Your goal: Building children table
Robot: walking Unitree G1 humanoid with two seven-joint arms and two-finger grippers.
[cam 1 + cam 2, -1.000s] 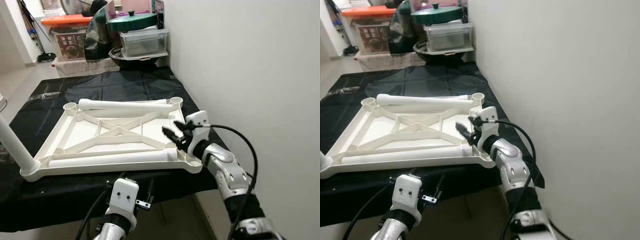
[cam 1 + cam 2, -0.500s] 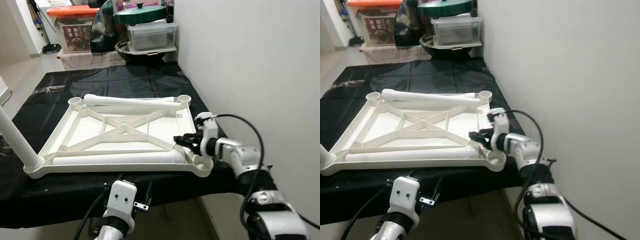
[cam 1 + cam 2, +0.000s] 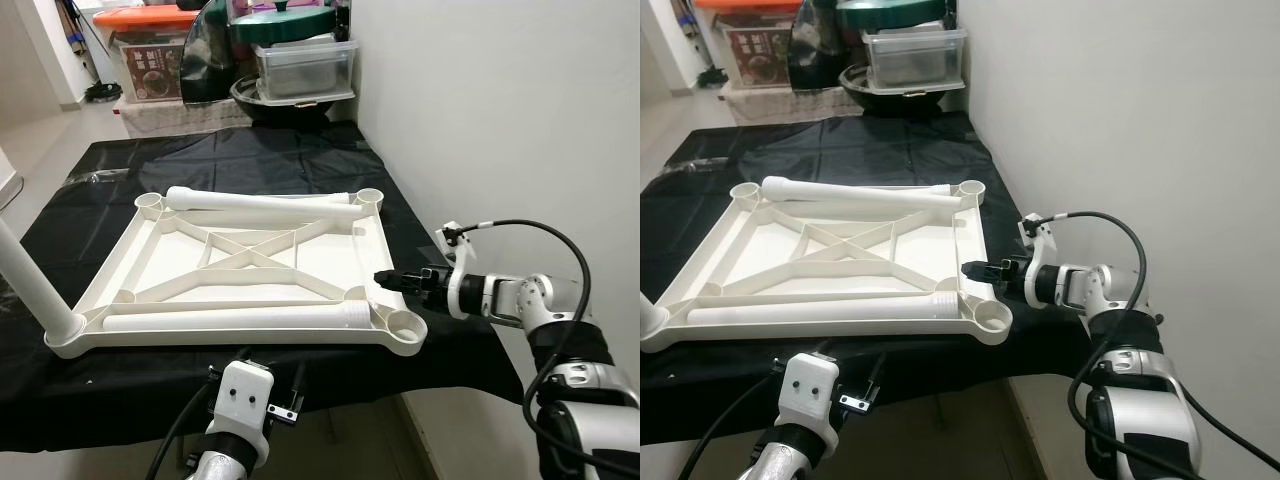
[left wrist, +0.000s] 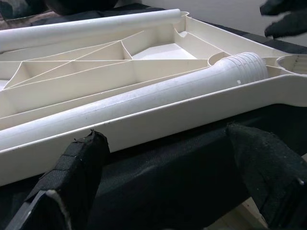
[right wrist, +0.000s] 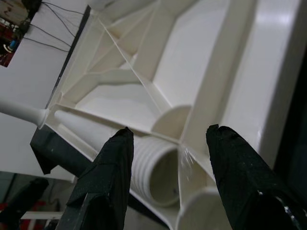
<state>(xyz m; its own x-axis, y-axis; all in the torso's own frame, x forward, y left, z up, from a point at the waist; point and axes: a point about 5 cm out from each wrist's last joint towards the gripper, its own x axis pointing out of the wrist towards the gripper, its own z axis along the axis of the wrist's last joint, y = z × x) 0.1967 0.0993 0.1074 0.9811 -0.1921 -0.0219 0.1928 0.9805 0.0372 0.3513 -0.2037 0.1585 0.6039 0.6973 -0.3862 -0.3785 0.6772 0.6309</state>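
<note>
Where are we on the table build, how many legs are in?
One leg looks fitted, standing upright in the near left corner of the upturned tabletop. Two loose legs lie on it: the near leg and the far leg. The right gripper, open, sits at the tabletop's right edge by the empty near right socket. The left gripper is open below the near edge.

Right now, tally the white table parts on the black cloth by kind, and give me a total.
Upside-down tabletop frame: 1
Loose legs lying across the frame, far one and near one: 2
Leg standing in a corner socket: 1
Total: 4
</note>
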